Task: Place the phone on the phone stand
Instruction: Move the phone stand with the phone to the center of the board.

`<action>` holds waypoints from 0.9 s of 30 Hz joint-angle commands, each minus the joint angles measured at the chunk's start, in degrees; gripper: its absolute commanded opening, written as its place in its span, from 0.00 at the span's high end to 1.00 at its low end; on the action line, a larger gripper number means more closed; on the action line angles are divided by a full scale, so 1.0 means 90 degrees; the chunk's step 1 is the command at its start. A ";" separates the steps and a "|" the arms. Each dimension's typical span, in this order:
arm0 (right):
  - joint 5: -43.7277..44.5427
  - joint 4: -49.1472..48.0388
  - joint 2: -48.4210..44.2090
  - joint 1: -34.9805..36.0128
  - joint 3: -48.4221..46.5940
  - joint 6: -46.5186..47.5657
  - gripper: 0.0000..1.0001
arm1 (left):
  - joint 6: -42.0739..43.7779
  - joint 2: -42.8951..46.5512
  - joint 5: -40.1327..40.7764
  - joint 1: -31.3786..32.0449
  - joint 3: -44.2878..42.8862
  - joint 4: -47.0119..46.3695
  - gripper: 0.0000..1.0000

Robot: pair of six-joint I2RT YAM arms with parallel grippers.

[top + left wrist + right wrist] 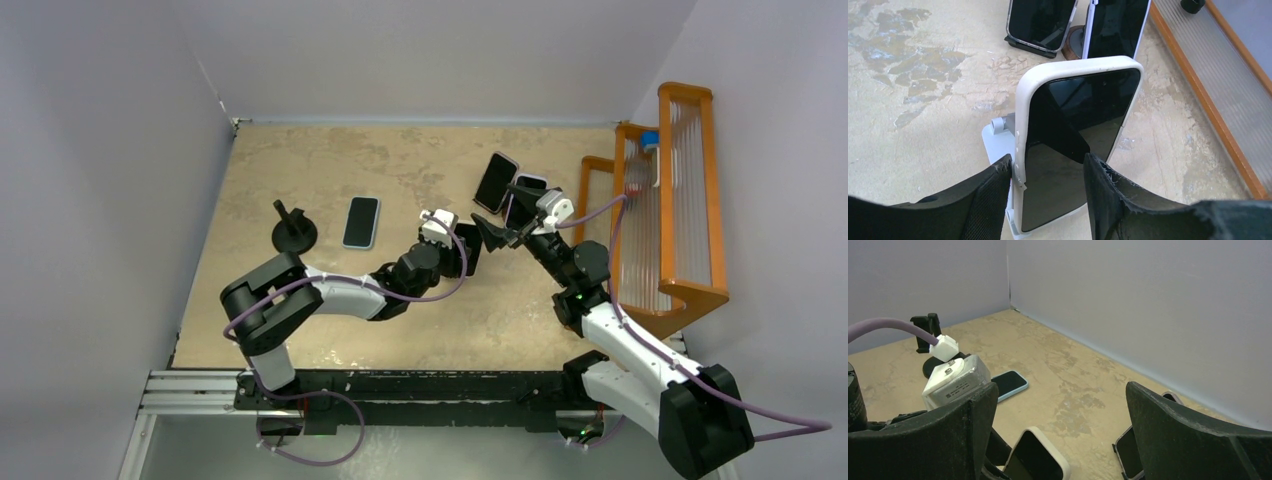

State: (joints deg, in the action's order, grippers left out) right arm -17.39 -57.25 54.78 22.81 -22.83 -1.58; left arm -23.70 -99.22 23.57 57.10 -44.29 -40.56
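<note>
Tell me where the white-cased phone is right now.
In the left wrist view the white-cased phone leans on a grey stand just beyond the left end effector, with two propped phones behind it.

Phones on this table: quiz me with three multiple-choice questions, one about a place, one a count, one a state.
1. Where is the blue-cased phone?
A. flat on the table, beside the black stand
B. propped on a stand
C. held up in the air
2. How many phones show in all?
A. two
B. four
C. six
3. How are the right fingers?
A. shut on a phone
B. shut on a cable
C. open, gripping nothing
Answers: 1 A, it lies screen up by the black stand. 2 B, the blue-cased one, the white-cased phone between the left fingers, and two propped phones. 3 C, the right wrist view shows them spread wide.
</note>
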 commanded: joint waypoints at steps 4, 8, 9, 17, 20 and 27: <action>-0.0089 -0.0318 0.0000 -0.0014 0.0047 0.0132 0.01 | -0.0152 -0.0245 0.0196 0.0032 0.0085 -0.0524 0.49; -0.0113 -0.0328 0.0039 -0.0012 0.0052 0.0127 0.01 | -0.0147 -0.0304 0.0319 0.0032 0.0105 -0.0479 0.42; -0.0118 -0.0328 0.0048 -0.0016 0.0047 0.0127 0.01 | -0.0182 -0.0281 0.0409 0.0032 0.0098 -0.0398 0.36; -0.0163 -0.0347 0.0121 -0.0020 0.0056 0.0127 0.01 | -0.0250 0.0301 0.0859 0.0032 0.0448 0.0056 0.08; -0.0141 -0.0347 0.0124 -0.0010 0.0056 0.0127 0.01 | -0.0208 0.0565 0.0728 0.0055 0.0595 0.0073 0.08; -0.0138 -0.0400 0.0168 -0.0015 0.0074 0.0114 0.01 | -0.0415 0.0431 0.0962 0.0460 0.0041 0.0590 0.06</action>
State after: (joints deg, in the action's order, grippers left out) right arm -17.72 -57.34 56.07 22.81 -22.35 -1.28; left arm -25.76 -95.13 29.69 58.72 -39.62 -37.63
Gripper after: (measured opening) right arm 0.987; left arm 0.934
